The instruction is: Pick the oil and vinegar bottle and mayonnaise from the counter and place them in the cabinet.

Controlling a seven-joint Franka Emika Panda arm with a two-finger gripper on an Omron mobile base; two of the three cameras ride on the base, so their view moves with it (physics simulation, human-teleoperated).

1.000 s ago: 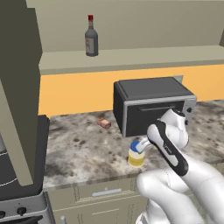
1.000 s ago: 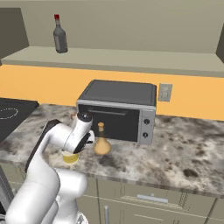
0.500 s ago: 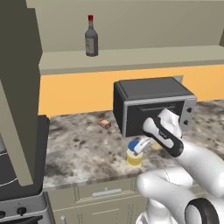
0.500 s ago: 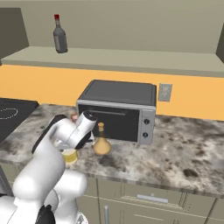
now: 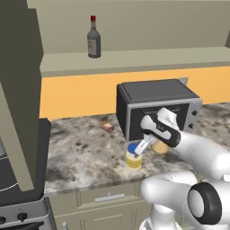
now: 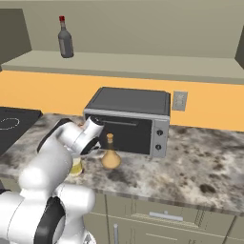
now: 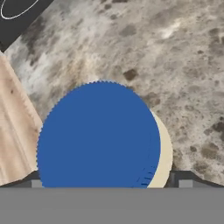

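Stone-patterned surface (image 5: 85, 152) holds the mayonnaise (image 5: 133, 158), with jaws closed around it below its blue lid. Dragging it sideways could tip it toward the oil and vinegar bottle (image 6: 110, 153).

counter (image 5: 85, 152): mottled grey, brown and white stone top, running over beige drawers
mayonnaise (image 5: 133, 157): held in the gripper near the counter's front edge, blue lid on top, cream body below; seen from straight above in the hand view (image 7: 100, 135)
oil and vinegar bottle (image 6: 110, 153): upright on the counter just in front of the black oven, near the mayonnaise
black oven (image 5: 155, 105): sits at the back of the counter, against the orange wall
small reddish-brown object (image 5: 107, 126): lies on the counter left of the oven, near the wall; too small to identify
cabinet shelf (image 5: 134, 60): wide plain beige-olive ledge above the counter
dark bottle with red cap (image 5: 93, 38): upright on the shelf, toward its left part
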